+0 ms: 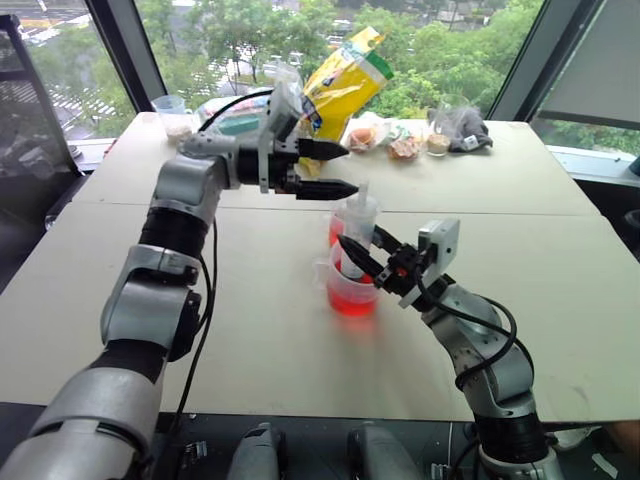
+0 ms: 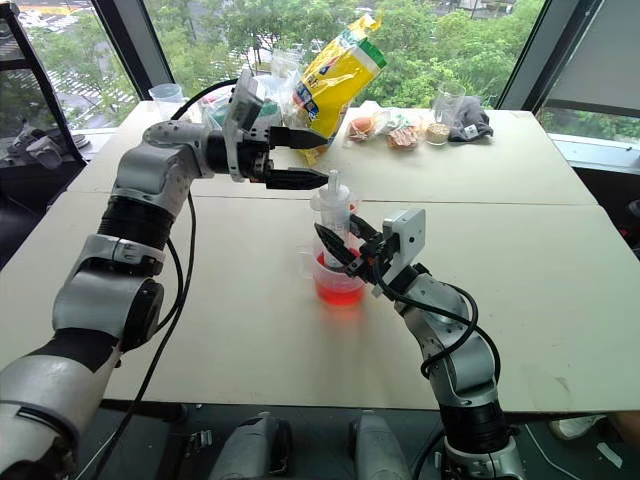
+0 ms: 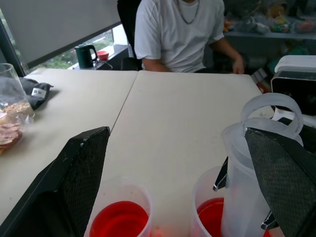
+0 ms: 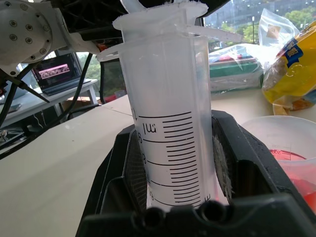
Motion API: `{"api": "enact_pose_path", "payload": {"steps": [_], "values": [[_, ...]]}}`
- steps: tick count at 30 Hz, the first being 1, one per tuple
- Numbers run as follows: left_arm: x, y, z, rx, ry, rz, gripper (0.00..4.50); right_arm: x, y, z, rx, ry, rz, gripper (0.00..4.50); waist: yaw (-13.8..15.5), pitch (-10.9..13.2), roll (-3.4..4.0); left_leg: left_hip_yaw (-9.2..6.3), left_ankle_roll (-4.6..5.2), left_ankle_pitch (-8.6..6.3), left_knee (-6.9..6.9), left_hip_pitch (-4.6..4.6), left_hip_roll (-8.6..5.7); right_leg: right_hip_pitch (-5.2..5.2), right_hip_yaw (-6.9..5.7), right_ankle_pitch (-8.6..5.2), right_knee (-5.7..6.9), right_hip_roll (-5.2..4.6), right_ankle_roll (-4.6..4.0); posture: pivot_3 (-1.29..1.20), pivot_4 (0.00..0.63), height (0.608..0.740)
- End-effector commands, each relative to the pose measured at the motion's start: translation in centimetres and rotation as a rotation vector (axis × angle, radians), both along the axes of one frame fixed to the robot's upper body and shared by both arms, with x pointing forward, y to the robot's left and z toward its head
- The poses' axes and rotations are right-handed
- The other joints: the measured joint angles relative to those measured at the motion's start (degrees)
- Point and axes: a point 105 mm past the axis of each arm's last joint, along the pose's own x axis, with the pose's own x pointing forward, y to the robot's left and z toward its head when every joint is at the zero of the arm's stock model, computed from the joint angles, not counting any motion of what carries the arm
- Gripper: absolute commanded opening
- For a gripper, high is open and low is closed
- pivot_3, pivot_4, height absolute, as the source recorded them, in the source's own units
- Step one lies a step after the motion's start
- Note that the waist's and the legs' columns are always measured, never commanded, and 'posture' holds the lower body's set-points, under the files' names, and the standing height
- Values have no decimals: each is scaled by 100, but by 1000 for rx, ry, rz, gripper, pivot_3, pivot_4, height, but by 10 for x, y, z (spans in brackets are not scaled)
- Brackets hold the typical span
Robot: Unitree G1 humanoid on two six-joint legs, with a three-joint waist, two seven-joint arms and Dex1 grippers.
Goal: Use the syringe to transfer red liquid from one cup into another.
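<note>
- Clear plastic, ruled with black volume marks: the syringe (image 4: pixel 170 123) stands upright between the two black fingers of the right gripper (image 2: pixel 335 247), which is clenched on its barrel. Held this way, the tip points down into the cup below and the plunger end stays free on top.
- The syringe's lower end sits inside the larger cup (image 2: pixel 338 283), the handled one nearer the robot, where the red liquid (image 2: pixel 338 290) lies shallow at the bottom. That placement suits drawing liquid up; I cannot tell whether the tip is under the surface.
- The plunger's ring top (image 3: pixel 271 111) rises above the barrel flange, and appears pushed well in, so the barrel looks not yet filled.
- The left gripper (image 1: pixel 328 169) hovers level just above and beside that plunger top, fingers spread wide and grasping nothing, probably lined up to take the plunger and pull.
- The smaller cup (image 3: pixel 119 215) stands just beside the larger one, on its far side, also holding some red liquid, close enough for a short carry.
- Farther out on the table (image 1: pixel 560 270): a yellow snack bag (image 1: pixel 345 85), food packets and small clear cups by the window. A person in a white shirt (image 3: pixel 178 29) sits at the table's end.
</note>
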Motion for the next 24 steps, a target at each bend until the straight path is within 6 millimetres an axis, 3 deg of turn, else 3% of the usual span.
{"api": "enact_pose_path", "payload": {"steps": [1, 7, 18, 21, 24], "values": [[-7, 3, 13, -15, -34, -24, 4500, -5, -1, 14, 9, -54, 7, 1463, 1, 0, 0, -1, 0, 0, 0, 0, 0, 0, 0, 0, 0, 0, 0, 0, 150, 740], [-10, 1, 14, -16, -28, -36, 4500, -6, 0, 9, -9, -38, 14, 1463, 0, 0, 0, -7, 0, 0, 1, 0, 0, 0, 0, 0, 0, 0, 0, 0, 150, 740], [-10, -26, 2, -39, 24, -102, 4500, -7, 3, 7, -25, -29, 25, 1463, -8, 0, 0, -8, 0, 0, 2, 2, -1, 0, 0, 0, 1, 1, 0, 0, 150, 740], [-11, -29, 5, -67, 47, -126, 3608, -8, 3, 7, -27, -26, 25, 1463, 0, 0, 0, -8, 0, 0, 2, 2, -1, 1, 0, 0, 3, 2, 0, 0, 150, 740], [-14, -30, 5, -73, 58, -155, 2059, -9, 3, 6, -27, -20, 24, 1463, 1, 0, 0, -8, 0, 0, 4, 1, -1, 2, 0, 0, 2, 1, 0, 0, 150, 740]]}}
